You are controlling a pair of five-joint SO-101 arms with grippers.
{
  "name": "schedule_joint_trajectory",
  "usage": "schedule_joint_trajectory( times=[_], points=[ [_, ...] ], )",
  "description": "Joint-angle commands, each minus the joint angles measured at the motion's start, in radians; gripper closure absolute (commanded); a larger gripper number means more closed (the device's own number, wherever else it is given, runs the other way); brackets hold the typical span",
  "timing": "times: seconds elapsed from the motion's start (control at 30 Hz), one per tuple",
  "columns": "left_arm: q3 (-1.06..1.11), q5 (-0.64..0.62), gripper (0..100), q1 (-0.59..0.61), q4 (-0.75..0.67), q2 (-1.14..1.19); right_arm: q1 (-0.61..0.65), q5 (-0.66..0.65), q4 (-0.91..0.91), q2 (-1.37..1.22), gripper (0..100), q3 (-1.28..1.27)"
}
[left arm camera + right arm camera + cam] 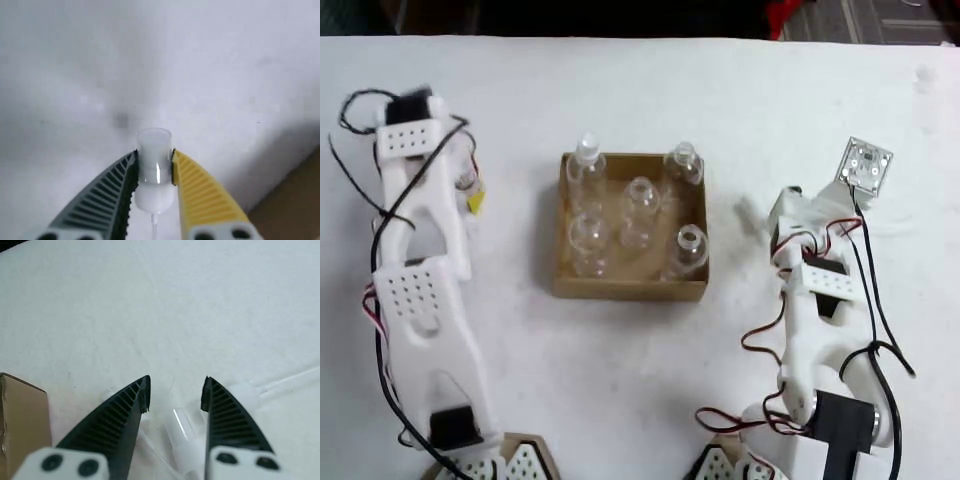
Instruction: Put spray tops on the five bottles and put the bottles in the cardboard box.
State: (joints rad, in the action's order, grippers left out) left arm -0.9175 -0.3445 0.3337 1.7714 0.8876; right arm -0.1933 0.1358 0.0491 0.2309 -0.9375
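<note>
White tabletop (620, 90) runs under both arms. Left gripper (154, 153) pinches a spray top (154, 172) between its grey and yellow jaws, clear cap pointing outward. Right gripper (176, 382) stands with jaws spread over loose spray tops (182, 437) lying on the tabletop. Between the arms sits the cardboard box (630, 290), five bottles (638, 205) upright inside; the far-left one seems capped, the other necks open.
</note>
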Motion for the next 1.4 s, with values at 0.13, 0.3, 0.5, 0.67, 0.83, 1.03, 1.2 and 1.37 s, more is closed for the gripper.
schedule_joint_trajectory(
  times=[0.13,0.3,0.5,0.67,0.83,1.03,1.2,1.37],
  points=[
    [0.074,-0.018,98,-0.097,0.015,-0.432,0.010,-0.014,-0.022,0.005,85.0,0.006],
    [0.253,-0.017,98,-0.208,0.008,-0.696,0.008,-0.014,-0.022,0.007,85.0,0.006],
    [0.295,-0.015,98,-0.277,-0.011,-0.966,0.008,-0.014,-0.022,0.007,85.0,0.006],
    [0.302,0.046,98,-0.289,-0.078,-1.133,0.008,-0.014,-0.022,0.007,85.0,0.006],
    [0.302,0.130,98,-0.289,-0.071,-1.219,0.008,-0.014,-0.022,0.005,85.0,0.006],
    [0.359,0.183,98,-0.314,-0.063,-1.270,0.008,-0.014,-0.022,0.005,85.0,0.006],
    [0.505,0.229,98,-0.433,-0.100,-1.448,0.008,-0.014,-0.022,0.004,85.0,0.006],
    [0.738,0.221,98,-0.499,-0.282,-1.670,0.008,-0.014,-0.022,0.004,85.0,0.006]
  ],
)
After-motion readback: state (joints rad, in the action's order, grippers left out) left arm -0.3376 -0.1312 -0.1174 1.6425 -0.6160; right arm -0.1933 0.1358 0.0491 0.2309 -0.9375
